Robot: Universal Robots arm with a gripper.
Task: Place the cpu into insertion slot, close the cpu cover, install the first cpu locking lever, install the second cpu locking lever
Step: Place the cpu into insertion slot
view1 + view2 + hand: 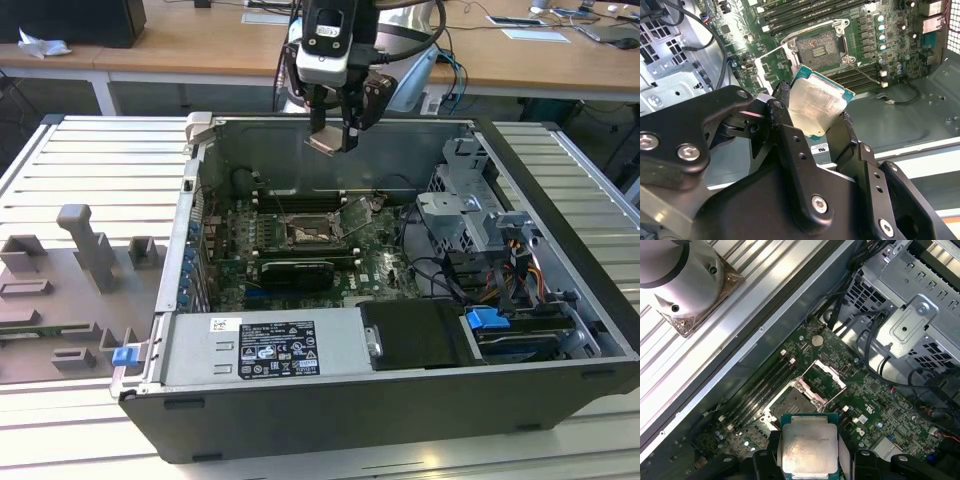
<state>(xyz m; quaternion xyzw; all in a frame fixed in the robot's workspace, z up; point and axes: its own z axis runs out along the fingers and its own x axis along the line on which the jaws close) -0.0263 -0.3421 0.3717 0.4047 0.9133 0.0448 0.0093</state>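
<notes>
While the gripper (335, 140) hangs over the open computer case (330, 420) in the exterior view, it is clamped on the cpu (324, 143). The chip is well above the insertion slot (305, 235), and the cpu cover (357, 216) stands raised beside that slot.

In the second wrist view the cpu (819, 109) is pinched by two opposite edges, silvery top showing. The insertion slot (820, 47) lies bare beyond it, with the cpu cover (776, 67) swung open.

In the first wrist view the cpu (809, 447) sits just short of the insertion slot (795, 402).

With so narrow an edge grip, I judge the chip could slip or rotate. If it arrives skewed or off-centre, it could bend the socket contacts or strike the upright cover.
</notes>
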